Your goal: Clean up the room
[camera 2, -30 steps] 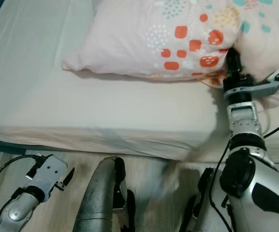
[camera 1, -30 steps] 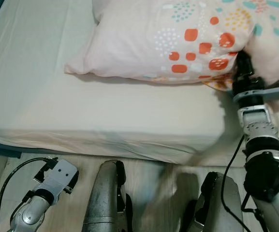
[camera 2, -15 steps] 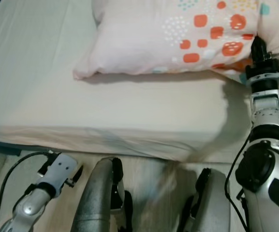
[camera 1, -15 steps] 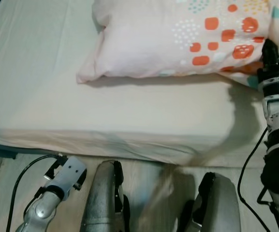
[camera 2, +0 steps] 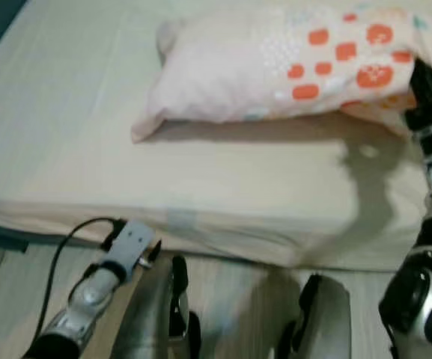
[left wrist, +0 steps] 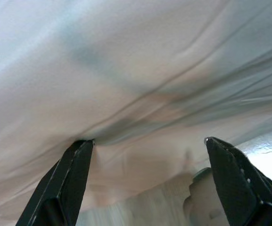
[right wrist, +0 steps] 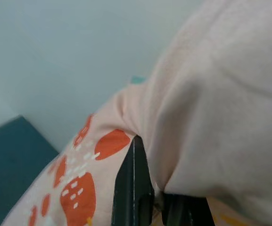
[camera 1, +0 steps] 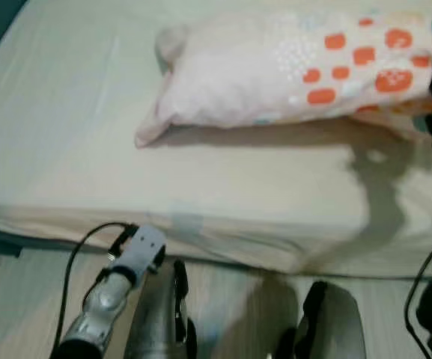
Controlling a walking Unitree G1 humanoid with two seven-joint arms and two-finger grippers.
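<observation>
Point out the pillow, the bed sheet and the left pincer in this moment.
pillow (camera 1: 275, 82): left eye view, on its plain pink middle, beside the orange print.
bed sheet (camera 1: 73, 127): left eye view, on the bare top of the mattress.
left pincer (left wrist: 147, 141): left wrist view, midway between its two spread black fingertips.
</observation>
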